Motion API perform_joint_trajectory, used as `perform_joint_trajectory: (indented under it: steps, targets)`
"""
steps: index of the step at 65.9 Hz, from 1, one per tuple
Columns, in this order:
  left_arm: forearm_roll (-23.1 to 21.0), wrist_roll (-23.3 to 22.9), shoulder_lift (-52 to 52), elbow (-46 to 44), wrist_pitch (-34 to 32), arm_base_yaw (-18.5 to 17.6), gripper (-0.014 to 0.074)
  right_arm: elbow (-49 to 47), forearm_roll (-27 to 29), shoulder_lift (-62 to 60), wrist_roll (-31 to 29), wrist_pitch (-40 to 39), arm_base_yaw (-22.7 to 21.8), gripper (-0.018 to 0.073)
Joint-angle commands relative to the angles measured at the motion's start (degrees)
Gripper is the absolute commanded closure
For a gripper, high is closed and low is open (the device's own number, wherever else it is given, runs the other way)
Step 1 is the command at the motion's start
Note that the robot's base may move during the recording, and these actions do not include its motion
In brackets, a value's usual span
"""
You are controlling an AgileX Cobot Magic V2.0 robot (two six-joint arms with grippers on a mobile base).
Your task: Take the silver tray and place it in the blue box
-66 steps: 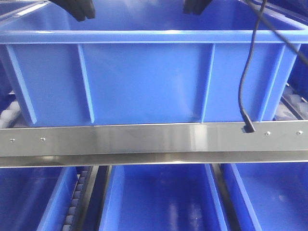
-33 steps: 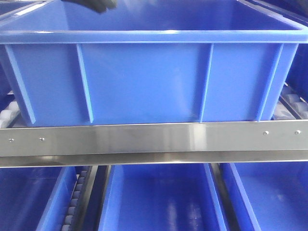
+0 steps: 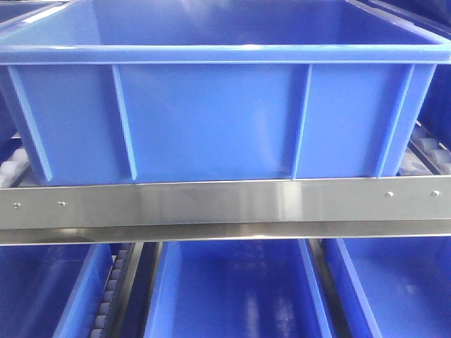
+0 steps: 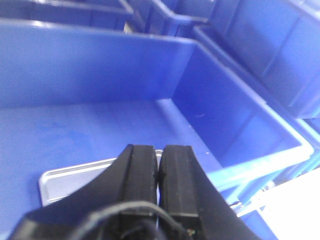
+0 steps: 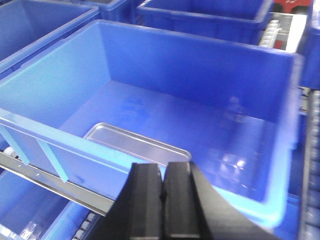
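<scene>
left end effector (image 4: 159,167): black fingers pressed together, nothing held
right end effector (image 5: 162,187): fingers closed, nothing gripped
shiny rectangular silver metal tray (image 5: 137,143): laid flat inside
large ribbed blue plastic box (image 3: 211,120): smooth floor

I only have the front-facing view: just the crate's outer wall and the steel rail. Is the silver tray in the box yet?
Observer: Yes. The silver tray lies flat on the floor of the blue box.
Operator: Where in it?
Observer: Close to the near wall, per the right wrist view.
Operator: Is either gripper holding it?
Observer: No. The left gripper and right gripper are both shut, empty, above the tray.
</scene>
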Motion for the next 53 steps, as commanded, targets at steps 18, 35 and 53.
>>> perform_joint_trajectory:
  steps: [18,35,53]
  targets:
    - [0.41,-0.02,-14.21,3.55,-5.37,-0.33,0.0596,-1.31,4.14,-9.51,0.06,3.08,-0.08,0.0507]
    - [4.78,-0.02,-19.61,9.14,-5.57,-0.33,0.0596,-0.69,5.26,-11.85,0.79,1.33,-0.13,0.0507]
    - [4.20,-0.02,-31.85,17.73,-4.18,-0.33,0.0596,11.41,0.35,-26.01,0.68,-12.87,-0.13,0.0507]
